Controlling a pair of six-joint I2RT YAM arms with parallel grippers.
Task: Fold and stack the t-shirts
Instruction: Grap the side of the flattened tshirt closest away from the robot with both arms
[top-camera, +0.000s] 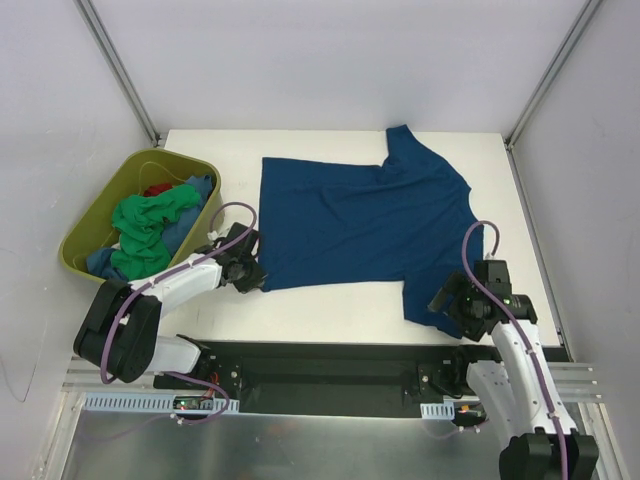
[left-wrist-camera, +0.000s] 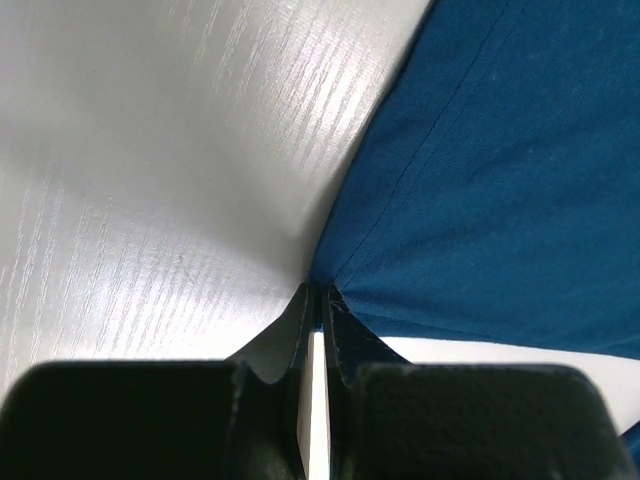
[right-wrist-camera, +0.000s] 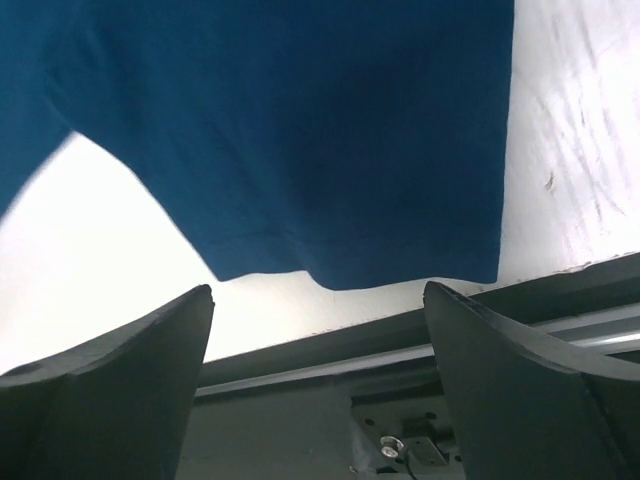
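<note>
A dark blue t-shirt (top-camera: 360, 220) lies spread flat on the white table, its hem to the left and one sleeve at the near right. My left gripper (top-camera: 252, 275) sits at the shirt's near left corner; in the left wrist view the gripper (left-wrist-camera: 318, 292) is shut on that corner of the blue cloth (left-wrist-camera: 500, 180). My right gripper (top-camera: 452, 302) is open beside the near sleeve; in the right wrist view the gripper (right-wrist-camera: 318, 290) is empty, with the sleeve's edge (right-wrist-camera: 300, 150) just ahead of its fingertips. More shirts, green (top-camera: 145, 225), blue and red, lie heaped in the tub.
An olive-green plastic tub (top-camera: 92, 225) stands at the table's left edge, close to my left arm. A black base rail (top-camera: 320, 360) runs along the near edge; it also shows in the right wrist view (right-wrist-camera: 330, 400). Grey walls and metal posts bound the table.
</note>
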